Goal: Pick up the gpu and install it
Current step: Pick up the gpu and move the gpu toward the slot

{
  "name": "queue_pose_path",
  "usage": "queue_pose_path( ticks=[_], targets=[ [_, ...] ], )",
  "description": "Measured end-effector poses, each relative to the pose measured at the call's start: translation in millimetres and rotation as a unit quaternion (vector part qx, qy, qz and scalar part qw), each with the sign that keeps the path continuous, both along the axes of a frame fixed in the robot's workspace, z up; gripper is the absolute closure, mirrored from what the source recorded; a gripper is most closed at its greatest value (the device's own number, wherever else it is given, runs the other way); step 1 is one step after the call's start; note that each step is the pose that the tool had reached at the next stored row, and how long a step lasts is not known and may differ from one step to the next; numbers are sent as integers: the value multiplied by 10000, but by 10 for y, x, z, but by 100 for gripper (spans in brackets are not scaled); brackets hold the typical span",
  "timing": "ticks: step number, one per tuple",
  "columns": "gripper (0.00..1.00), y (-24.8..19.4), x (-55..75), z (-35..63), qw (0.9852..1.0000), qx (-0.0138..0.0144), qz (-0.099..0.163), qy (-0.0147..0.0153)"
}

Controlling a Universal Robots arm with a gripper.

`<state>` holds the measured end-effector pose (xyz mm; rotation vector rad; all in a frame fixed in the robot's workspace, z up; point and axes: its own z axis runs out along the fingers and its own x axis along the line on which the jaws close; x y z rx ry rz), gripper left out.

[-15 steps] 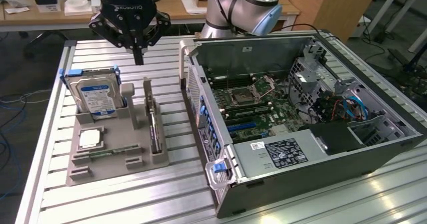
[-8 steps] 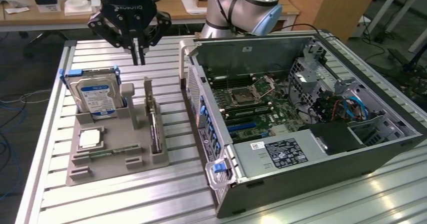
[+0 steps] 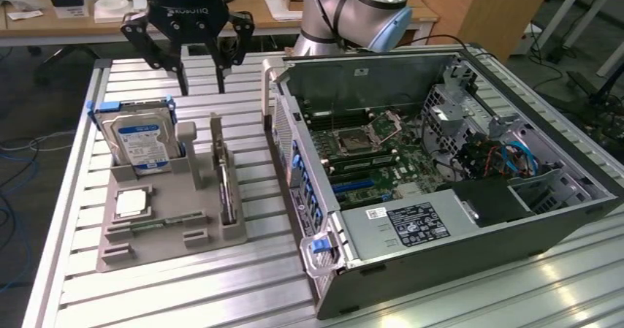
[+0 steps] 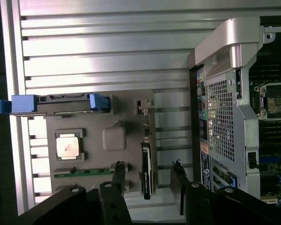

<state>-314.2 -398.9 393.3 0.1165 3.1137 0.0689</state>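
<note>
Grey parts holder (image 3: 156,249) sits toward the exterior view's left on the slatted aluminium table (image 3: 195,295). We log 4 items in it, left to right: hard drive (image 3: 142,142) upright in its blue caddy, CPU (image 3: 131,202) lying flat, memory stick (image 3: 161,224) in its groove, then the gpu (image 3: 227,193) standing on edge in the slot nearest the case. Gripper (image 3: 202,87) hangs above the holder's far end, jaws spread and empty. In the wrist view the fingers (image 4: 118,171) straddle the line of the card without touching it. Rightward, the open computer case (image 3: 439,240) lies on its side, motherboard (image 3: 361,142) exposed, expansion slots bare as far as we can see. Progress: 0 of 2 steps done. Card not yet lifted, not yet installed.
</note>
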Motion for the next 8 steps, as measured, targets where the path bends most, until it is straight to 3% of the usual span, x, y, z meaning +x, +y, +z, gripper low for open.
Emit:
queue_pose_path(
  ticks=[3,4,8],
  targets=[
    [42,0,0,0,10000,0,0,0],
    [35,0,0,0,10000,0,0,0],
    [35,-8,-1,-11,9999,-2,110,3]
  ],
)
